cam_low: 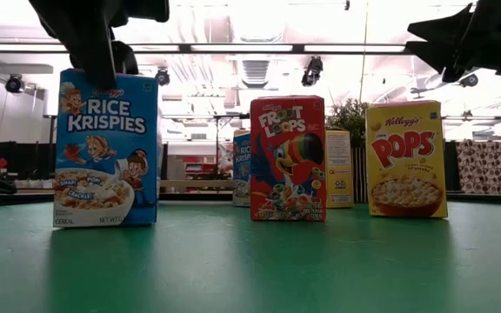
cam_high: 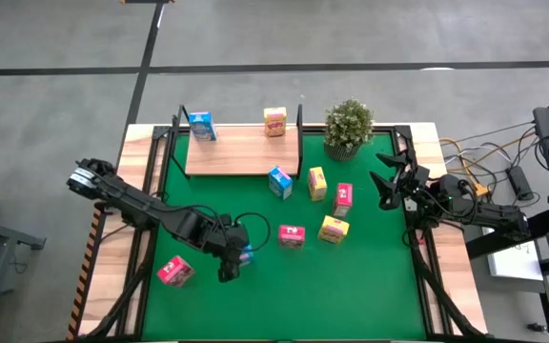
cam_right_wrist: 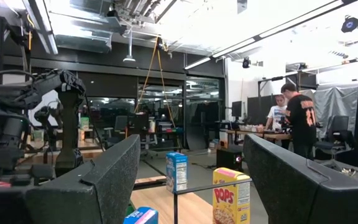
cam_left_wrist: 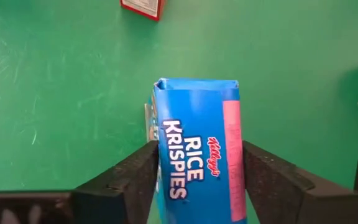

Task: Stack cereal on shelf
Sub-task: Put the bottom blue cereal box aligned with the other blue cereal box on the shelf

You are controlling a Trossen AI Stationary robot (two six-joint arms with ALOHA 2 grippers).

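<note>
Rice Krispies box (cam_left_wrist: 197,155) sits clamped in the left hand (cam_high: 233,259), lower left of the frame; next, carry it to the shelf (cam_high: 241,152). Right hand (cam_high: 389,186) waits spread open.

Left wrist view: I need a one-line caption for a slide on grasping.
Left gripper shut on a blue Rice Krispies box above the green mat.

Blue box (cam_low: 106,149): "RICE KRISPIES", "CEREAL", "NET WT" along bottom edge; "Kellogg's RICE KRISPIES" also legible in left wrist view (cam_left_wrist: 197,155).
Red box (cam_low: 288,158): "FROOT LOOPS".
Yellow box (cam_low: 406,159): "Kellogg's POPS".
Yellow box on shelf (cam_right_wrist: 231,196): "POPS".
</note>
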